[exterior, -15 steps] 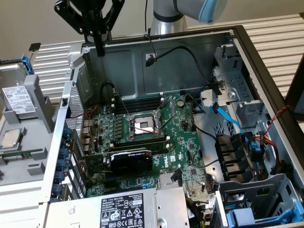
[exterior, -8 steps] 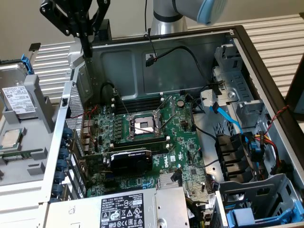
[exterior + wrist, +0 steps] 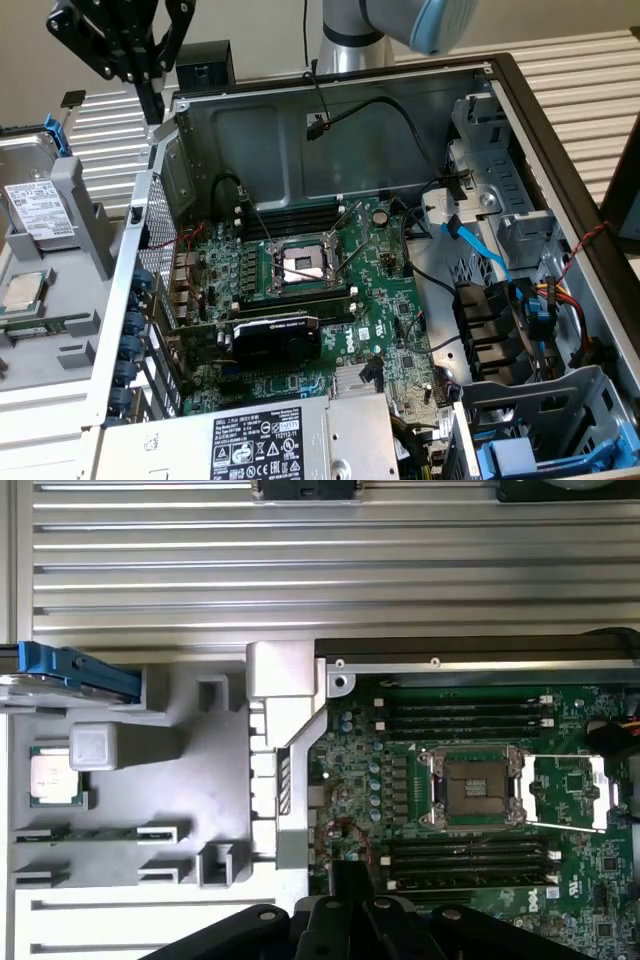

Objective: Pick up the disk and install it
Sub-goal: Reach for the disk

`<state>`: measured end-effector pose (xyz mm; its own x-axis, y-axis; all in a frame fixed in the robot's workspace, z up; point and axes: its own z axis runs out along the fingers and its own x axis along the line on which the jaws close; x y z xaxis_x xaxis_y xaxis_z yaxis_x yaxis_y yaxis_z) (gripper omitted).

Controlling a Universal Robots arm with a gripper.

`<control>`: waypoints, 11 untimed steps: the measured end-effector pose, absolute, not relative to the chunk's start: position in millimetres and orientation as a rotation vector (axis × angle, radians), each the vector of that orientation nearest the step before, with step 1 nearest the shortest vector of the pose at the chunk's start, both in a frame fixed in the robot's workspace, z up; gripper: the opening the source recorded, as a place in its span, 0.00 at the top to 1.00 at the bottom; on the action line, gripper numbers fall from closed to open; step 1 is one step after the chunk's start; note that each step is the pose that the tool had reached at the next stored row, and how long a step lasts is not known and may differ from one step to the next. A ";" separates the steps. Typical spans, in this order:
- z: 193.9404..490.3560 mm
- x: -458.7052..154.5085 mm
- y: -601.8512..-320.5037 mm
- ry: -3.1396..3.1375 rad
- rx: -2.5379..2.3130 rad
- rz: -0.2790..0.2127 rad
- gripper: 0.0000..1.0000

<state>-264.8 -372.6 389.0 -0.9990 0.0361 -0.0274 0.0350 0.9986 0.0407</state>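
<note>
Approach for the pickup, I judge: the gripper [image 3: 151, 100], pressed together and empty, hangs over the computer case [image 3: 300, 130] corner. The disk [image 3: 40, 208] lies in the grey tray [image 3: 88, 215] alongside. Grasping it needs spread jaws.

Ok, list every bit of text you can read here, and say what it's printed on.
"DELL": white logo on the motherboard.
Label on the power-supply box: print and symbols too small to read.
Label on the disk: too blurred to read.
Marking on the CPU chip: unreadable.
</note>
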 end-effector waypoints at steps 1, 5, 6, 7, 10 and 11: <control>388.9 -268.6 -372.2 3.112 0.055 0.063 0.89; 388.8 -286.8 -369.0 3.112 0.055 0.063 0.89; 388.7 -291.1 -367.2 3.112 0.055 0.063 0.89; 388.6 -294.6 -365.2 3.111 0.055 0.063 0.89; 388.6 -300.5 -357.0 3.112 0.055 0.063 0.89; 388.6 -301.2 -352.8 3.112 0.055 0.062 0.89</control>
